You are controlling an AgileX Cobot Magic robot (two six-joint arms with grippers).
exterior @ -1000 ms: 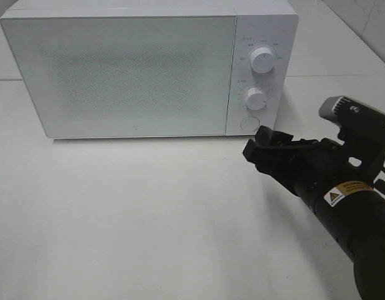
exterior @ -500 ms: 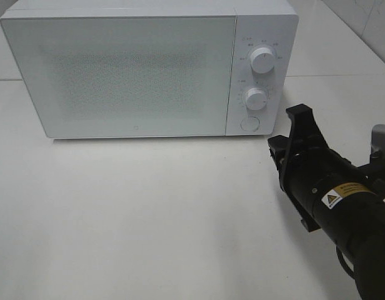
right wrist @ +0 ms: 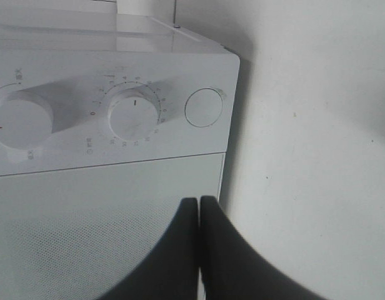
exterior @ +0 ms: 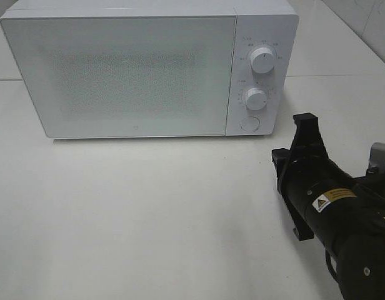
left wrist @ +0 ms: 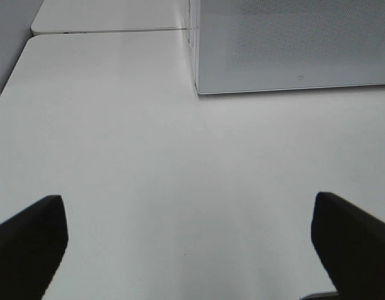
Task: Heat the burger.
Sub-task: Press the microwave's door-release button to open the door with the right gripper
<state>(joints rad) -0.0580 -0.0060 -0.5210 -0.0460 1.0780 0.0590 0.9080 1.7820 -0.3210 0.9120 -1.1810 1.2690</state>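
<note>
On the white tabletop [exterior: 149, 212] stands a white microwave [exterior: 117, 69] with its door shut. The burger shows in no view, so I cannot tell whether it sits inside or how much remains. The right gripper [right wrist: 199, 209] is clenched on nothing, facing the round button [right wrist: 204, 107]; the left gripper [left wrist: 187, 200] is spread wide, empty. A pale tiled floor shows past the table's sides.
</note>
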